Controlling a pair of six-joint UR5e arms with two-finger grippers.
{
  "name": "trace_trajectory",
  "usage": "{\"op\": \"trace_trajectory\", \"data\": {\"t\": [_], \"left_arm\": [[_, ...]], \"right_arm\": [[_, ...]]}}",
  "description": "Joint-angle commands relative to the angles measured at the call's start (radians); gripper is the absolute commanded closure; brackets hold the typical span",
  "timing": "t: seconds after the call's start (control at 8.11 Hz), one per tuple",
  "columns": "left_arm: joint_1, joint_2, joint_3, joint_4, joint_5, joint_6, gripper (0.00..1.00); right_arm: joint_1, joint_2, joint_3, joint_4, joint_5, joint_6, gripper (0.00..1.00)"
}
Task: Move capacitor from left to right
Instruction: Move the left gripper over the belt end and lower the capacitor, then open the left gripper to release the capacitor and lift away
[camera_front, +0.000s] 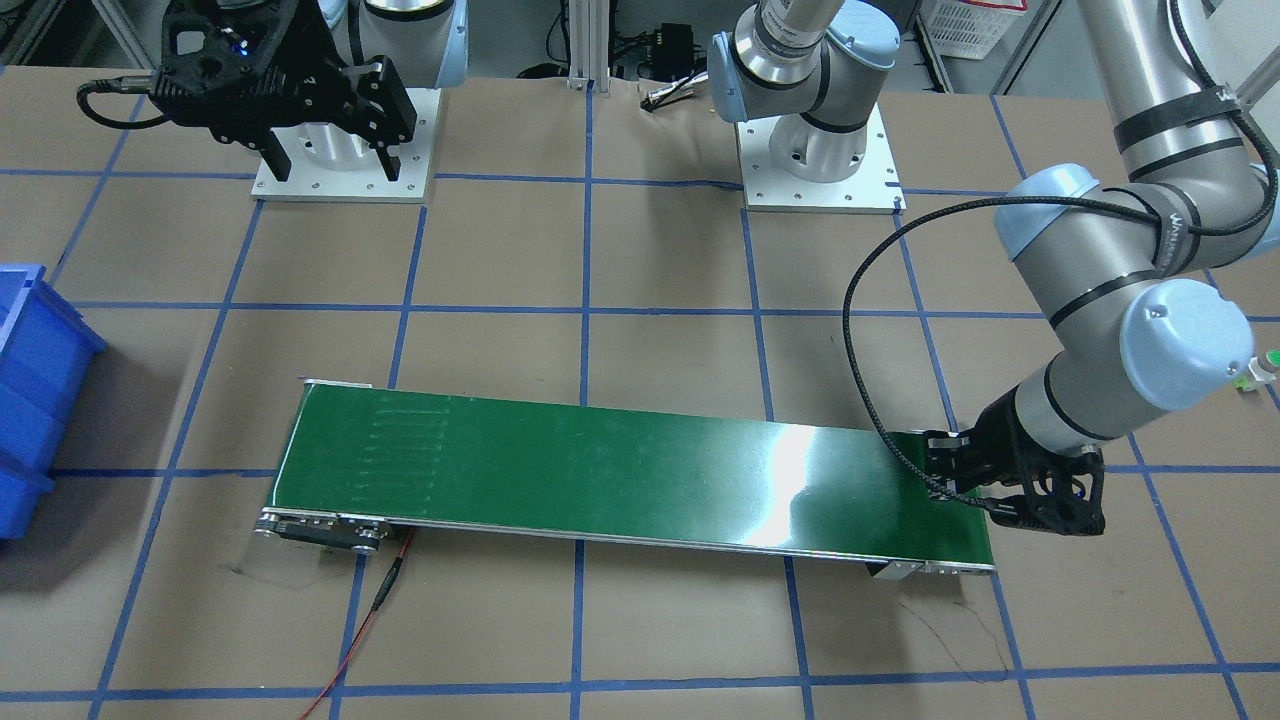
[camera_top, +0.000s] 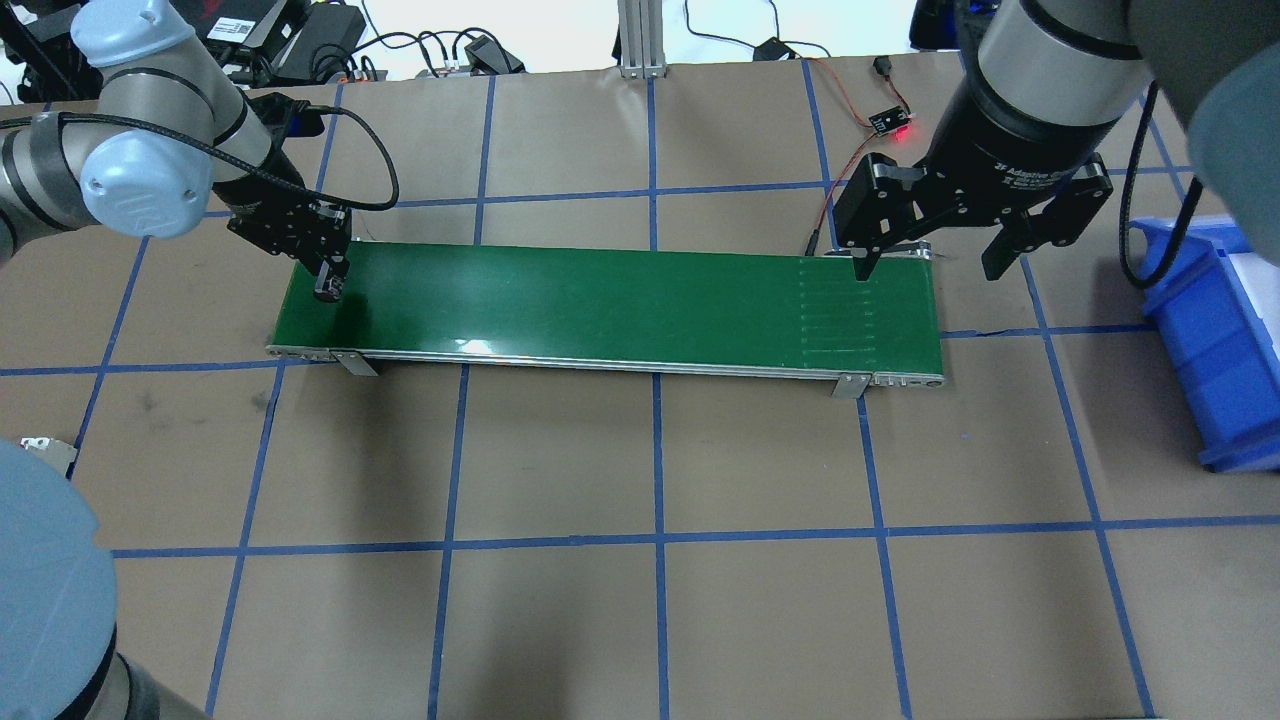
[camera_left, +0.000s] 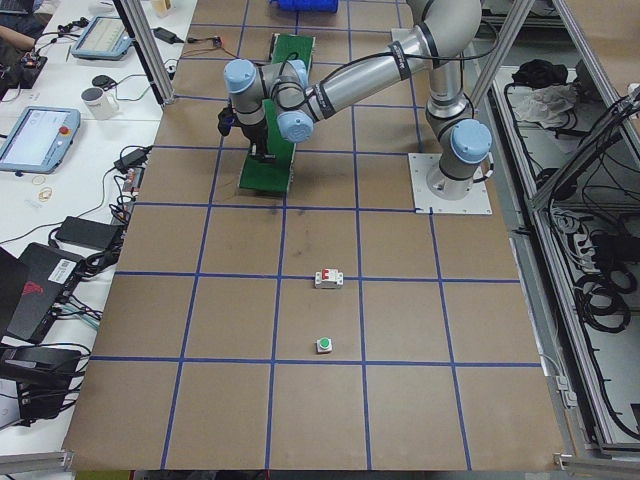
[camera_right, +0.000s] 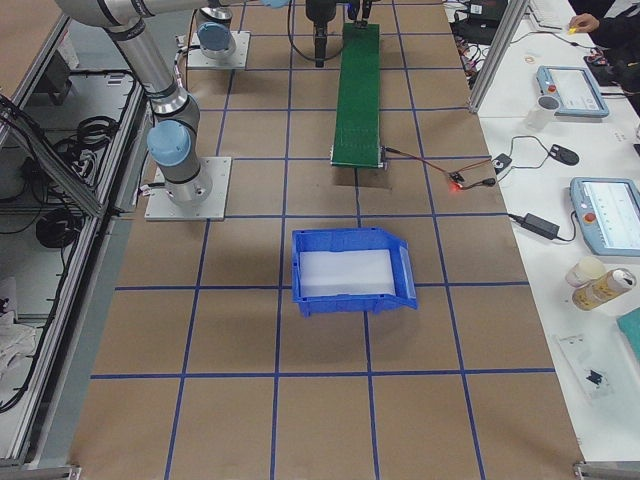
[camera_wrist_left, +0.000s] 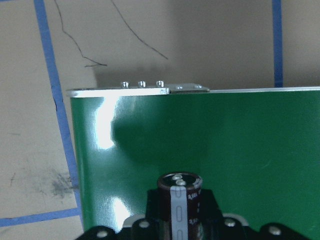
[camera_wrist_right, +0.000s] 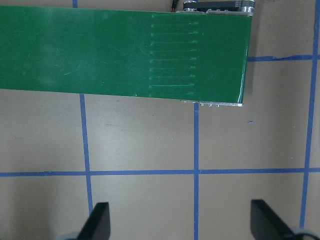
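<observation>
In the overhead view, at the left of the frame, my left gripper (camera_top: 328, 280) is closed on the capacitor (camera_wrist_left: 179, 195). The wrist picture shows the dark cylinder pinched between my fingers at the bottom centre, its pale stripe facing the camera and its silvery end showing. It hangs over the left end of the green conveyor belt (camera_top: 620, 300), a little in from the edge. I cannot tell whether its underside touches the belt yet.

I judge the step in hand to be the set-down. A stubby cylinder rolls easily, so I want it low and resting on the belt before I let go, not dropped from above. I should place it in the middle of the belt's width, away from the metal rails. Then I should part my fingers only enough to free it and lift straight up, so neither pad drags it sideways.

Toward the right of the same view, my right gripper (camera_top: 930, 268) hovers above the belt's far end. Its fingers are spread wide and hold nothing, so it looks ready to receive. At the far right edge sits the blue bin (camera_top: 1190, 330), well apart from the capacitor.
</observation>
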Motion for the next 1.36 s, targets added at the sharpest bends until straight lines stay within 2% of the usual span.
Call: {"op": "trace_trajectory", "data": {"t": [0.0, 0.12, 0.25, 0.49, 0.62, 0.74, 0.86, 0.99, 1.23], "left_arm": [[-0.008, -0.016, -0.015, 0.006, 0.001, -0.013, 1.00], [-0.008, -0.019, -0.016, 0.030, -0.002, -0.014, 0.95], [-0.012, -0.025, -0.023, 0.084, -0.010, -0.016, 0.56], [-0.044, -0.016, -0.027, 0.109, -0.071, -0.083, 0.19], [-0.063, 0.008, -0.024, 0.095, -0.070, -0.142, 0.06], [-0.078, 0.039, -0.021, 0.080, -0.062, -0.151, 0.00], [-0.092, 0.088, -0.017, -0.028, -0.057, -0.152, 0.00], [-0.095, 0.137, -0.013, -0.192, -0.057, -0.207, 0.00], [-0.136, 0.256, 0.017, -0.299, -0.009, -0.259, 0.00]], "right_arm": [[0.000, 0.000, 0.000, 0.000, 0.000, 0.000, 0.00], [0.000, 0.000, 0.000, 0.000, 0.000, 0.000, 0.00], [0.000, 0.000, 0.000, 0.000, 0.000, 0.000, 0.00], [0.000, 0.000, 0.000, 0.000, 0.000, 0.000, 0.00], [0.000, 0.000, 0.000, 0.000, 0.000, 0.000, 0.00], [0.000, 0.000, 0.000, 0.000, 0.000, 0.000, 0.00], [0.000, 0.000, 0.000, 0.000, 0.000, 0.000, 0.00], [-0.001, 0.000, 0.000, 0.002, -0.002, -0.002, 0.00], [-0.005, 0.003, 0.000, 0.000, -0.009, 0.000, 0.00]]}}
